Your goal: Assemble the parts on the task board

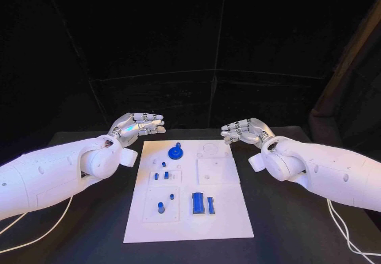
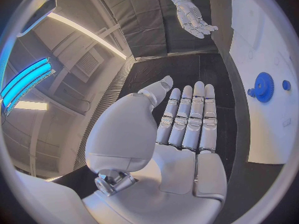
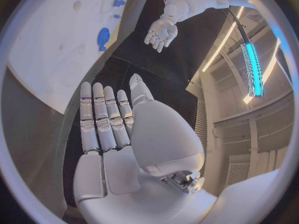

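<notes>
The white task board (image 1: 230,212) lies lengthwise in the middle of the black table. A blue gear (image 1: 175,152) stands near its far end, also seen as a blue gear (image 2: 264,87) and a blue gear (image 3: 103,38) from the wrists. Small blue pegs (image 1: 163,164) sit below it, and two blue blocks (image 1: 202,203) stand near the board's near end. My left hand (image 1: 140,125) hovers off the board's far left corner, fingers straight and together, holding nothing. My right hand (image 1: 247,131) hovers off the far right corner, likewise empty, palm facing the left hand.
Black table surface (image 1: 294,220) surrounds the board on both sides. White cables (image 1: 341,228) trail from each arm near the table's front. A dark curtain backs the table.
</notes>
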Action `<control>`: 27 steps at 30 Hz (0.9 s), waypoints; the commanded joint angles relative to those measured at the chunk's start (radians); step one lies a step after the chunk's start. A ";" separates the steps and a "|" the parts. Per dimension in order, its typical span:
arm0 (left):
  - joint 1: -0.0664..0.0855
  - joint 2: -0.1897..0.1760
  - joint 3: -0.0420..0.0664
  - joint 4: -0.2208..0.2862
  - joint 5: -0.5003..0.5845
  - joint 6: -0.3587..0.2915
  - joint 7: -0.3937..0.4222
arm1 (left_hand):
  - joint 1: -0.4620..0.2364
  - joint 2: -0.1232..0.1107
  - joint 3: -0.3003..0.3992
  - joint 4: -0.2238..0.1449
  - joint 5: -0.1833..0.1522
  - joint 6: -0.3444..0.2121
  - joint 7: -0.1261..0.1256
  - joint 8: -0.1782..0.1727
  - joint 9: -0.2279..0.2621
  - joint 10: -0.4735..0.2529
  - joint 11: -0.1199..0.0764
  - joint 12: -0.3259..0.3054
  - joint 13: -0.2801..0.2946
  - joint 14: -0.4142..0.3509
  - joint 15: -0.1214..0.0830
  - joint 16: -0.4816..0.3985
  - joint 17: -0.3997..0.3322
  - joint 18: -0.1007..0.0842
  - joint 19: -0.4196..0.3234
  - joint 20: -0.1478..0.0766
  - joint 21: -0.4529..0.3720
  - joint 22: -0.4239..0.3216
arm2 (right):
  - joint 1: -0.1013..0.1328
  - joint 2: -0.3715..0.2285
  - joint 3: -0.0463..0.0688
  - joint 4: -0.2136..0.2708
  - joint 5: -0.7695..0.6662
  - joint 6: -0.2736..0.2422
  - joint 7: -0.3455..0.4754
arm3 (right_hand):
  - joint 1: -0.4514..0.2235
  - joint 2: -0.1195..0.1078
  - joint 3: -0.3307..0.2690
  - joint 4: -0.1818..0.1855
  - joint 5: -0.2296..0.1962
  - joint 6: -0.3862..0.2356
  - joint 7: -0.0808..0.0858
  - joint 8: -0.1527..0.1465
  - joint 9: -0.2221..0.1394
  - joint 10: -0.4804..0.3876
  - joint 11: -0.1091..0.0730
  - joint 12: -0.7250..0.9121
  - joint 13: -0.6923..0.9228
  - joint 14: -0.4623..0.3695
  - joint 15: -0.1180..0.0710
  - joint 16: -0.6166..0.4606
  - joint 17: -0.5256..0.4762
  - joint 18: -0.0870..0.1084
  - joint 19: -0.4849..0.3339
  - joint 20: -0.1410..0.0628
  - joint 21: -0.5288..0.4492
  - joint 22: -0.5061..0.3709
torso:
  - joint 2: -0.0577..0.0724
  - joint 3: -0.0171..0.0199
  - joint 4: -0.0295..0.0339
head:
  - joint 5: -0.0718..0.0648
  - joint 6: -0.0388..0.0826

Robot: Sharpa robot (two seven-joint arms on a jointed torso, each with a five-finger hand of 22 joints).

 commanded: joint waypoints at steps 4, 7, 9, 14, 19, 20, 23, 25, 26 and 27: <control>-0.008 0.045 0.000 -0.061 0.030 -0.041 0.021 | 0.000 0.014 -0.046 0.008 -0.003 -0.008 -0.010 -0.019 0.000 -0.008 0.011 -0.031 0.000 0.007 0.014 -0.072 -0.033 0.016 -0.025 0.020 -0.041 -0.050 | 0.001 0.052 0.003 -0.090 0.072 0.022 0.062 | -0.028 0.012 0.019 -0.044 -0.005 0.015 -0.001 -0.002 -0.048 0.028 -0.003 -0.002 -0.147 0.072 -0.002 -0.078 -0.091 0.012 0.081 -0.002 -0.103 -0.086 | -0.014 0.0006 0.0034 | 0.006 0.029; -0.011 0.044 0.002 -0.055 0.029 -0.050 0.022 | -0.444 0.085 -0.160 0.073 -0.070 -0.346 -0.067 -0.085 -0.065 -0.354 -0.053 -0.105 -0.063 -0.322 -0.041 -0.135 -0.137 -0.051 -0.293 -0.075 -0.138 -0.145 | -0.001 0.049 0.004 -0.082 0.078 0.013 0.066 | -0.521 -0.067 0.065 -0.033 -0.088 -0.320 -0.063 -0.066 -0.089 -0.343 -0.054 -0.066 -0.189 -0.308 -0.042 -0.182 -0.181 -0.051 -0.242 -0.080 -0.193 -0.152 | -0.013 0.0018 0.0029 | 0.006 0.023; -0.014 0.043 0.005 -0.048 0.028 -0.063 0.022 | -0.492 0.085 -0.172 0.073 -0.070 -0.381 -0.073 -0.085 -0.065 -0.391 -0.060 -0.105 -0.063 -0.357 -0.047 -0.141 -0.137 -0.051 -0.321 -0.085 -0.138 -0.156 | -0.004 0.046 0.006 -0.071 0.086 0.001 0.071 | -0.576 -0.067 0.069 -0.033 -0.097 -0.358 -0.070 -0.066 -0.094 -0.384 -0.060 -0.066 -0.195 -0.349 -0.046 -0.182 -0.181 -0.051 -0.277 -0.089 -0.203 -0.160 | -0.020 0.0046 0.0069 | 0.007 0.026; -0.035 0.037 0.023 -0.004 0.021 -0.135 0.027 | -0.640 0.085 -0.210 0.073 -0.070 -0.494 -0.093 -0.085 -0.065 -0.506 -0.081 -0.105 -0.063 -0.466 -0.065 -0.163 -0.137 -0.066 -0.411 -0.117 -0.138 -0.187 | -0.021 0.029 0.013 -0.006 0.133 -0.072 0.100 | -0.738 -0.067 0.086 -0.033 -0.125 -0.467 -0.091 -0.066 -0.170 -0.506 -0.076 -0.066 -0.279 -0.473 -0.118 -0.182 -0.181 -0.068 -0.383 -0.115 -0.233 -0.183 | -0.055 0.0203 0.0297 | 0.010 0.044; -0.075 0.025 0.057 0.080 0.007 -0.272 0.035 | -0.764 0.085 -0.242 0.073 -0.070 -0.588 -0.178 -0.085 -0.065 -0.602 -0.099 -0.105 -0.063 -0.557 -0.145 -0.181 -0.137 -0.079 -0.485 -0.143 -0.138 -0.214 | -0.053 -0.004 0.029 0.116 0.223 -0.209 0.154 | -0.876 -0.067 0.158 -0.033 -0.148 -0.561 -0.108 -0.066 -0.170 -0.610 -0.152 -0.066 -0.279 -0.579 -0.118 -0.182 -0.181 -0.080 -0.473 -0.137 -0.260 -0.202 | -0.081 0.0320 0.0467 | 0.013 0.057; -0.084 0.023 0.065 0.098 0.004 -0.303 0.036 | -0.784 0.085 -0.248 0.073 -0.070 -0.603 -0.178 -0.085 -0.065 -0.618 -0.102 -0.105 -0.063 -0.572 -0.145 -0.183 -0.137 -0.088 -0.498 -0.148 -0.138 -0.218 | -0.059 -0.010 0.032 0.141 0.241 -0.236 0.165 | -0.899 -0.067 0.158 -0.033 -0.152 -0.577 -0.111 -0.066 -0.170 -0.627 -0.152 -0.066 -0.279 -0.596 -0.118 -0.182 -0.181 -0.090 -0.487 -0.141 -0.264 -0.205 | -0.083 0.0326 0.0477 | 0.013 0.058; -0.112 0.015 0.089 0.157 -0.006 -0.399 0.042 | -0.839 0.085 -0.261 0.073 -0.070 -0.644 -0.178 -0.085 -0.065 -0.659 -0.174 -0.105 -0.063 -0.612 -0.145 -0.256 -0.137 -0.088 -0.531 -0.160 -0.138 -0.230 | -0.076 -0.028 0.040 0.206 0.289 -0.310 0.195 | -0.962 -0.067 0.158 -0.033 -0.163 -0.619 -0.183 -0.066 -0.170 -0.675 -0.152 -0.066 -0.279 -0.645 -0.118 -0.182 -0.181 -0.090 -0.529 -0.151 -0.276 -0.214 | -0.083 0.0329 0.0480 | 0.013 0.058; -0.134 0.009 0.108 0.203 -0.014 -0.476 0.046 | -0.881 0.085 -0.272 0.073 -0.070 -0.677 -0.178 -0.085 -0.065 -0.693 -0.174 -0.105 -0.063 -0.643 -0.145 -0.256 -0.137 -0.098 -0.556 -0.168 -0.138 -0.239 | -0.087 -0.039 0.045 0.247 0.319 -0.355 0.213 | -1.005 -0.067 0.158 -0.033 -0.170 -0.648 -0.183 -0.066 -0.170 -0.707 -0.152 -0.066 -0.279 -0.677 -0.118 -0.182 -0.181 -0.098 -0.556 -0.158 -0.284 -0.284 | -0.083 0.0329 0.0480 | 0.013 0.058; -0.142 0.006 0.115 0.221 -0.016 -0.505 0.048 | -0.896 0.085 -0.276 0.073 -0.070 -0.689 -0.178 -0.085 -0.065 -0.705 -0.174 -0.105 -0.063 -0.655 -0.145 -0.256 -0.137 -0.169 -0.565 -0.172 -0.138 -0.242 | -0.091 -0.043 0.046 0.261 0.329 -0.371 0.219 | -1.023 -0.067 0.158 -0.033 -0.173 -0.660 -0.183 -0.066 -0.170 -0.720 -0.152 -0.066 -0.279 -0.691 -0.118 -0.182 -0.181 -0.171 -0.568 -0.160 -0.287 -0.284 | -0.083 0.0329 0.0480 | 0.013 0.058; -0.151 0.004 0.122 0.238 -0.019 -0.533 0.050 | -0.913 0.085 -0.281 0.073 -0.070 -0.701 -0.178 -0.085 -0.065 -0.717 -0.174 -0.105 -0.063 -0.667 -0.145 -0.256 -0.137 -0.169 -0.575 -0.175 -0.138 -0.246 | -0.094 -0.046 0.048 0.273 0.338 -0.385 0.225 | -1.044 -0.067 0.158 -0.033 -0.177 -0.675 -0.183 -0.066 -0.170 -0.736 -0.152 -0.066 -0.279 -0.707 -0.118 -0.182 -0.181 -0.171 -0.582 -0.231 -0.291 -0.284 | -0.083 0.0329 0.0480 | 0.013 0.058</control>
